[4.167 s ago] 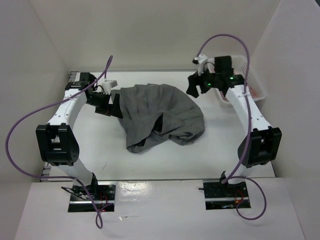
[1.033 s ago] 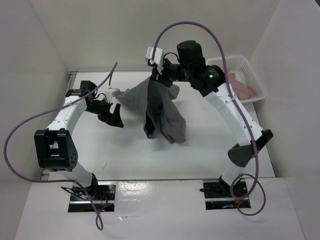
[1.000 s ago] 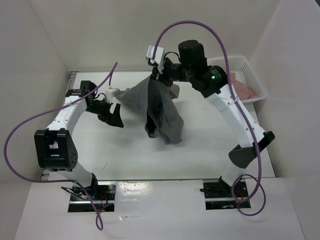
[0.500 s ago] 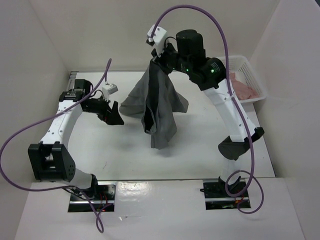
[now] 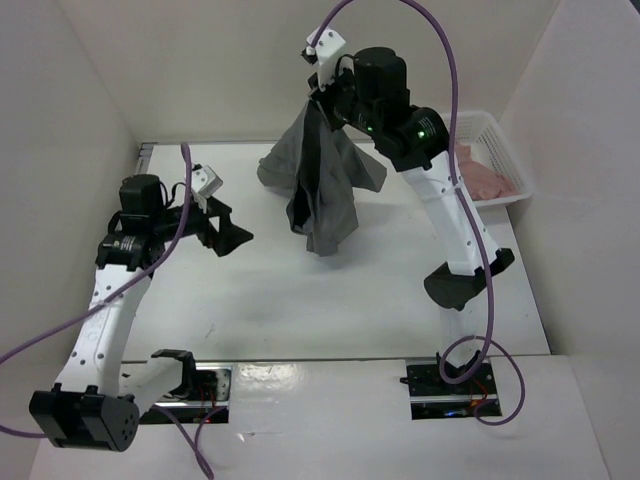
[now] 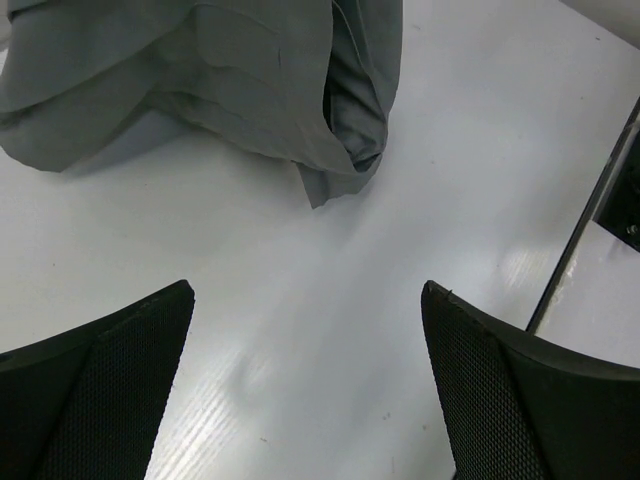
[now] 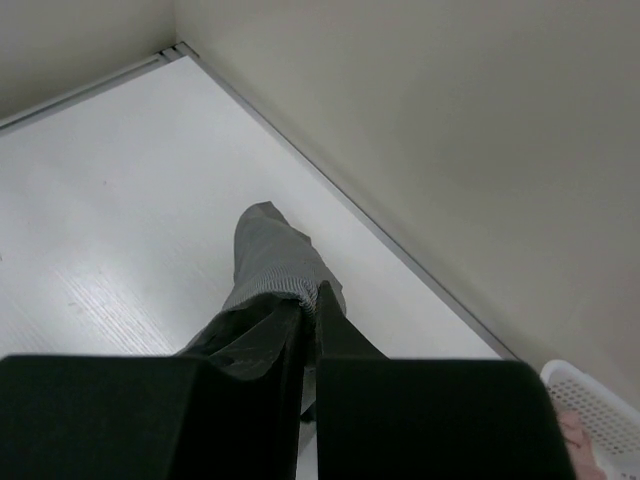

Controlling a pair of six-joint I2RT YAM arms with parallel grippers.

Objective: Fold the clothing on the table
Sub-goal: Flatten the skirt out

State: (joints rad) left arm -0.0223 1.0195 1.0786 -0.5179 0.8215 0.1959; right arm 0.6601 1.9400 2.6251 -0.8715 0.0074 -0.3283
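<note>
Skirt [image 5: 320,180] is hung from the right gripper [image 5: 322,100], raised high near the back wall. In the right wrist view the fingers are closed tight on a bunched fold of the grey fabric [image 7: 270,260], with the gripper [image 7: 310,300] pinching it from both sides.

4.2 s ago the skirt was lying crumpled on the table [image 5: 300,300], with the right gripper over by the basket [image 5: 490,125]. It has since been picked up. Compared with 0.5 s ago it has been lifted higher and shifted toward the back, and it now drapes in 1 long bundle.

In the left wrist view the lower folds [image 6: 220,70] are seen close above or on the white tabletop [image 6: 350,300]. Contact cannot be confirmed.

Left gripper [image 5: 232,235] is held wide open with nothing between the fingers [image 6: 120,380]. It is well apart from the skirt, to its left. 4.2 s ago it was at the skirt's left edge. Since then the left arm has been pulled back and its elbow swung down toward the near edge.

Pink garment [image 5: 490,178] is unchanged in the basket at back right.
</note>
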